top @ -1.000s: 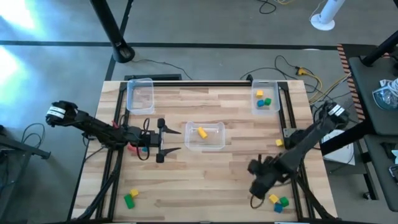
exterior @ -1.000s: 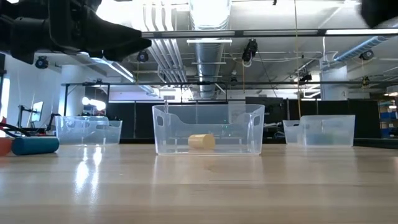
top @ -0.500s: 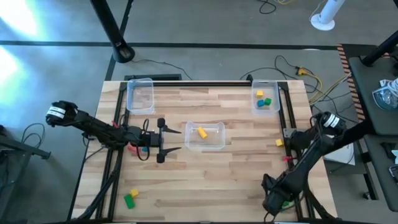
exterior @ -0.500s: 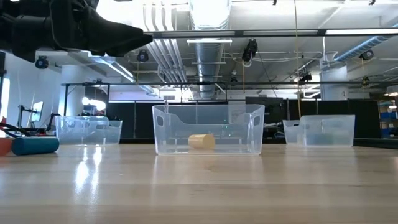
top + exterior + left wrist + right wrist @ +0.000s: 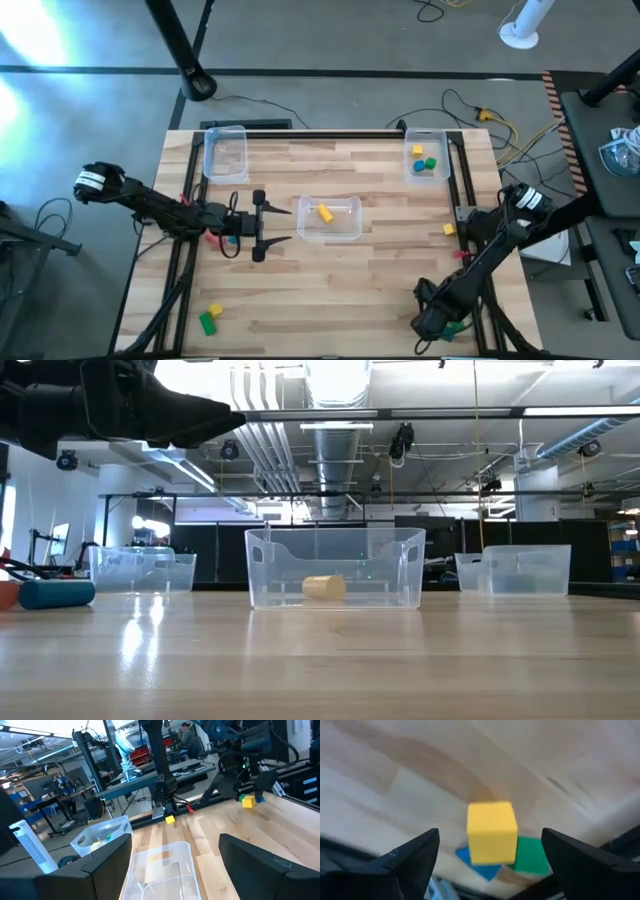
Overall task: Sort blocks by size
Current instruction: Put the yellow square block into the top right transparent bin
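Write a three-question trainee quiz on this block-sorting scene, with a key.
1. True or false: the right gripper is closed on the yellow block.
2. How many blocks lie in the middle bin? A) none B) one C) three
3. Fill in: in the right wrist view, the yellow block rests beside a blue block and a ____ block.

Key:
1. False. The right gripper is open, with the yellow block between its fingers but not touched.
2. B, a single yellow piece.
3. Green.

The left gripper waits open beside the middle bin.
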`<move>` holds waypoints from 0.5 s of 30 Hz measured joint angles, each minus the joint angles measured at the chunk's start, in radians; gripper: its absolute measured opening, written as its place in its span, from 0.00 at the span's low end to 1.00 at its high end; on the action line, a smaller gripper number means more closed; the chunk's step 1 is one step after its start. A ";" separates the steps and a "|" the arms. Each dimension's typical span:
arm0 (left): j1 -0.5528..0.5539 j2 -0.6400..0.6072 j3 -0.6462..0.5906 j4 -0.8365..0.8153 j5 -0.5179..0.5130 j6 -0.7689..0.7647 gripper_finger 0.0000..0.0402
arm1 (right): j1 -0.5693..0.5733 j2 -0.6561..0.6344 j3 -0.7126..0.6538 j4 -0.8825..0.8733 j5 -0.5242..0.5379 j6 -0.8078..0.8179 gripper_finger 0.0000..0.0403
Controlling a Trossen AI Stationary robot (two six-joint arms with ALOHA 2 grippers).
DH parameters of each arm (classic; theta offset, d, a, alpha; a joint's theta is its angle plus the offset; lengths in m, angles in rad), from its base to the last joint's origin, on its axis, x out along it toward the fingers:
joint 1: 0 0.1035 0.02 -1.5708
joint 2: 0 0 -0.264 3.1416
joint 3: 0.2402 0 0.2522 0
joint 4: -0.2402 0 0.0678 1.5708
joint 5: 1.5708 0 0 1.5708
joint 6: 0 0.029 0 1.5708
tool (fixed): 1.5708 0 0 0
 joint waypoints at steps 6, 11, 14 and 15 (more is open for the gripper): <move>0.000 0.000 0.000 0.003 0.000 -0.002 0.71 | -0.002 0.030 -0.021 0.072 -0.010 -0.006 0.72; 0.000 0.000 0.000 0.004 0.000 -0.002 0.71 | -0.003 0.035 -0.034 0.077 -0.029 -0.014 0.57; 0.000 0.000 0.000 0.004 0.000 0.000 0.71 | -0.003 0.033 -0.036 0.074 -0.035 -0.031 0.48; 0.000 0.000 0.000 0.004 0.000 0.000 0.71 | -0.004 0.030 -0.036 0.071 -0.040 -0.043 0.45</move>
